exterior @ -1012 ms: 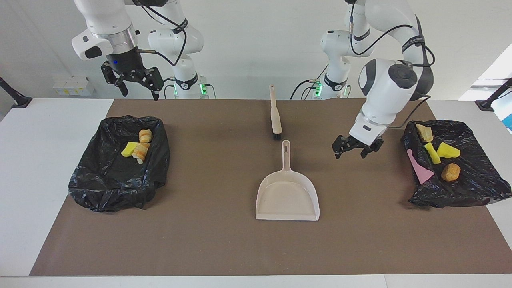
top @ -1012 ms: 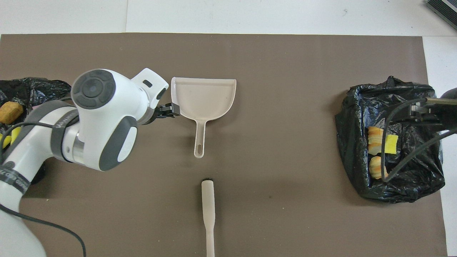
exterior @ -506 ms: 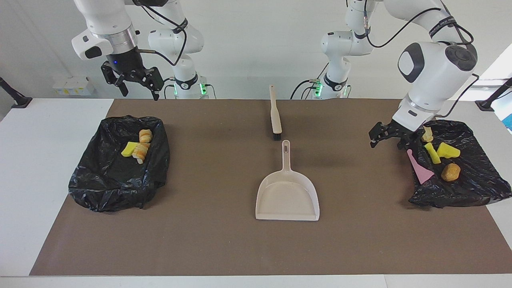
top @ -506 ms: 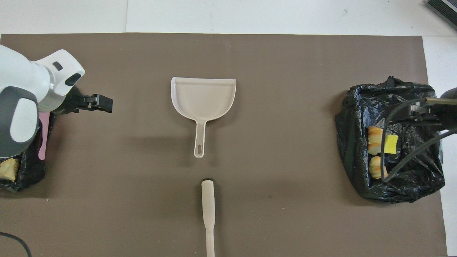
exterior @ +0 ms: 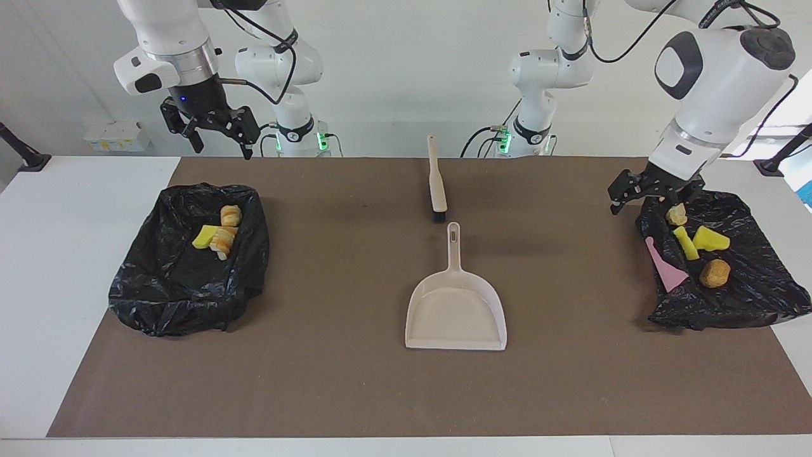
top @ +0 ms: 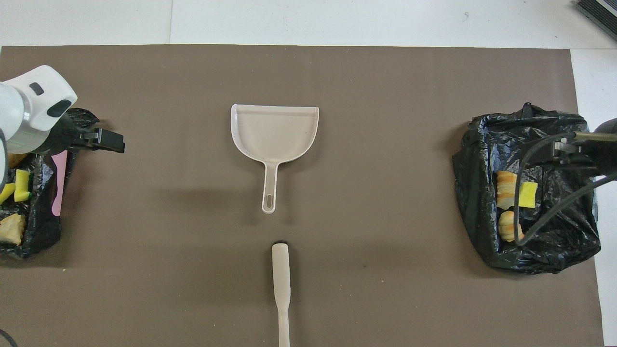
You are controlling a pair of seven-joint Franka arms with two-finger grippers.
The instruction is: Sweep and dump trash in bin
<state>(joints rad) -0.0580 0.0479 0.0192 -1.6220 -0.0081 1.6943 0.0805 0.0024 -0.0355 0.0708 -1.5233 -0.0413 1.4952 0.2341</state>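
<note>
The trash lies in two black bags. The bin [exterior: 158,285] at the right arm's end holds a yellow wedge [exterior: 203,238] and two bread lumps [exterior: 224,242]. A flatter black bag [exterior: 755,298] at the left arm's end carries yellow wedges [exterior: 710,238], bread lumps [exterior: 715,273] and a pink sheet [exterior: 665,270]. The beige dustpan [exterior: 455,311] lies mid-table, with the brush [exterior: 436,181] nearer the robots. My left gripper [exterior: 637,202] hangs open and empty over that bag's edge. My right gripper [exterior: 222,149] waits open, raised beside the bin.
A brown mat [exterior: 355,393] covers most of the table, with white tabletop [exterior: 57,254] showing at both ends. The dustpan's handle [top: 270,193] points toward the brush head [top: 279,246].
My left gripper has swung away from the dustpan's handle toward the left arm's end and risen, now over the bag's edge. The right arm has not moved.
</note>
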